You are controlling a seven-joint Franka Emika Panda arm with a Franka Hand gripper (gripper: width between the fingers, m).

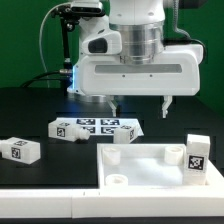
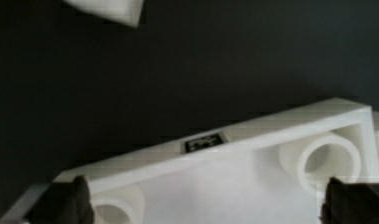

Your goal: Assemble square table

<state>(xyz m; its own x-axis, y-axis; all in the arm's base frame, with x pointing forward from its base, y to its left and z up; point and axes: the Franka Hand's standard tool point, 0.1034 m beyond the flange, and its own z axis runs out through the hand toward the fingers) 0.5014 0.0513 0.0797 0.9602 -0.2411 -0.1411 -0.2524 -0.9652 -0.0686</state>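
gripper (image 1: 141, 107) spread wide, empty; we should turn and tilt the hand, probably towards a lying leg behind the tabletop (image 1: 135, 172), centred before closing.

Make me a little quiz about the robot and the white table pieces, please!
1. True or false: the tool is gripping a leg.
2. Pick one: the leg on the exterior view's left is A) lying on the black work surface, B) standing upright, C) held in the air.
3. Fill the gap: the upright leg stands at the square top's ___ end, as the exterior view shows it.

Key: 1 false, the tool is open and empty. 2 A. 3 right.
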